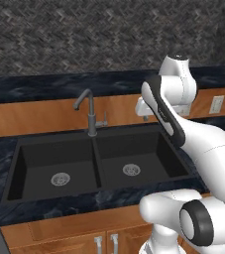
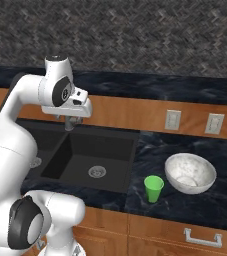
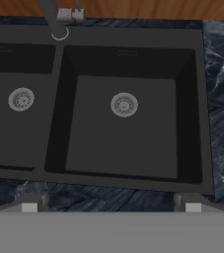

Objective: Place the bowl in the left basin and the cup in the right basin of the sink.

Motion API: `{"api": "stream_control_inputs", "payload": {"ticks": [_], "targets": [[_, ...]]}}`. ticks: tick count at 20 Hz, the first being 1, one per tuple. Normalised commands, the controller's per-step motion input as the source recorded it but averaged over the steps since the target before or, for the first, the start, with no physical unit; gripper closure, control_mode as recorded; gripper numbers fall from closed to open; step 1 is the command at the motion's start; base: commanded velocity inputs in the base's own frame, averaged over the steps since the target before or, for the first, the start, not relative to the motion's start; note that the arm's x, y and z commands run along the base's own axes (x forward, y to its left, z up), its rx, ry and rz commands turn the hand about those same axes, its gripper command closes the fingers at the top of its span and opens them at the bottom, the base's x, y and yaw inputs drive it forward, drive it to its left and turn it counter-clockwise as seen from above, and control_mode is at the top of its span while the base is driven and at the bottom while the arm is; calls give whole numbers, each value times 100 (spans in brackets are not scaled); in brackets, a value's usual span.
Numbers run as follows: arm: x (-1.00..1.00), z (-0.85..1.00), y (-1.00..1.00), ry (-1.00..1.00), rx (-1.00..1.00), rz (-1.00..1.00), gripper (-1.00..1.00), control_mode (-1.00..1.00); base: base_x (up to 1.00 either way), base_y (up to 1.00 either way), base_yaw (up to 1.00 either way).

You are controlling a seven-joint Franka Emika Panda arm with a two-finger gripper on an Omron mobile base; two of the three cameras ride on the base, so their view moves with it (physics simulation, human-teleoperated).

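While the white arm hangs above the matte black sink, its fingers stand spread wide and hold nothing, poised over the near rim of the right basin. At 9 o'clock of that basin lies the left basin, each with a round silver drain. A grey gooseneck faucet rises behind the divider. At 3 o'clock of the sink, on the dark marbled table, the green cup stands upright just beside the marbled bowl.
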Motion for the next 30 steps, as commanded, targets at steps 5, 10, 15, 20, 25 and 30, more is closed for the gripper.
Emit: {"api": "stream_control_inputs", "payload": {"ticks": [5, 10, 15, 20, 25, 30], "targets": [[0, 0, 0, 0, 0, 0, -100, -100, 0, 0, 0], [1, 2, -4, 0, 0, 0, -100, -100, 0, 0, 0], [0, 3, -39, 8, 0, 0, -100, -100, 0, 0, 0], [-2, 6, -44, 3, -1, 1, -100, -100, 0, 0, 0], [-6, 3, -42, 0, -5, 5, -100, -100, 0, 0, 0], [-7, -1, -48, -1, -1, 5, -100, -100, 0, 0, 0]]}}
